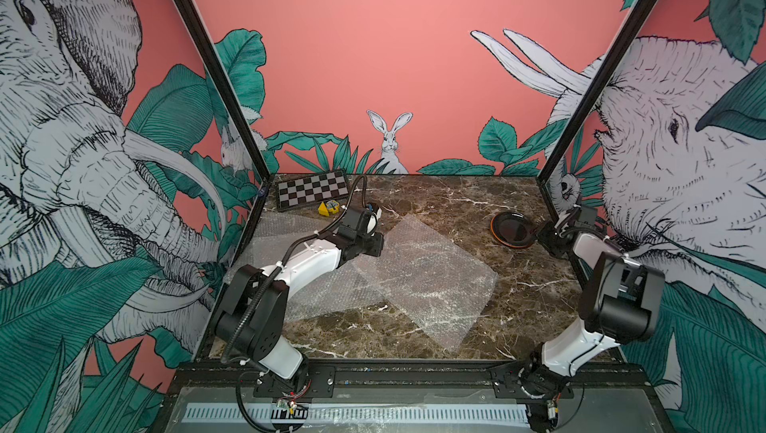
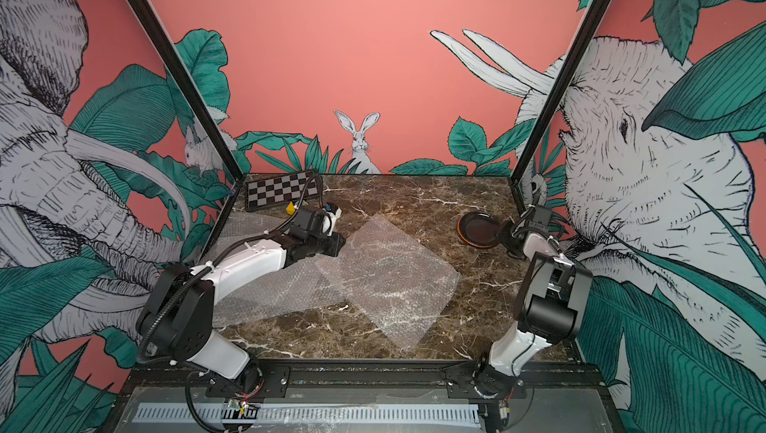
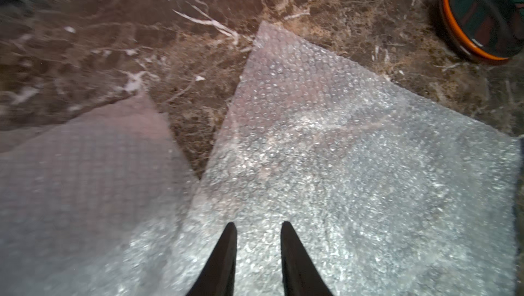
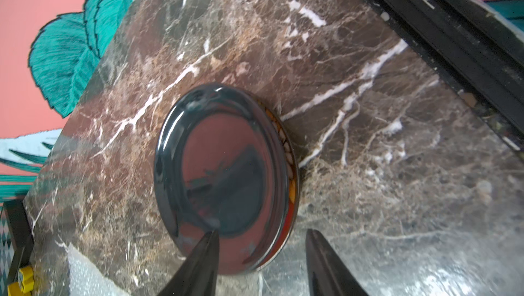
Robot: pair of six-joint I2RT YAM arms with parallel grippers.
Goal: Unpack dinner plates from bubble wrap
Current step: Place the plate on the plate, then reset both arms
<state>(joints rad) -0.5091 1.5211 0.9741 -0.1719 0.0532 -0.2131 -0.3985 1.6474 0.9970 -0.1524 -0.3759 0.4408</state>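
Observation:
The dinner plates are stacked at the back right of the table. A glossy black plate lies on top. Below it an orange rim and a flower-patterned edge peek out. My right gripper is open and its jaws straddle the near edge of the stack. Three sheets of bubble wrap lie flat: one in the middle, one under my left arm, one at the back left. My left gripper hovers open over the middle sheet, with nothing between its fingers.
A checkered board lies at the back left corner, with a small yellow object beside it. Black frame posts and printed walls close in both sides. A black rail runs along the front edge.

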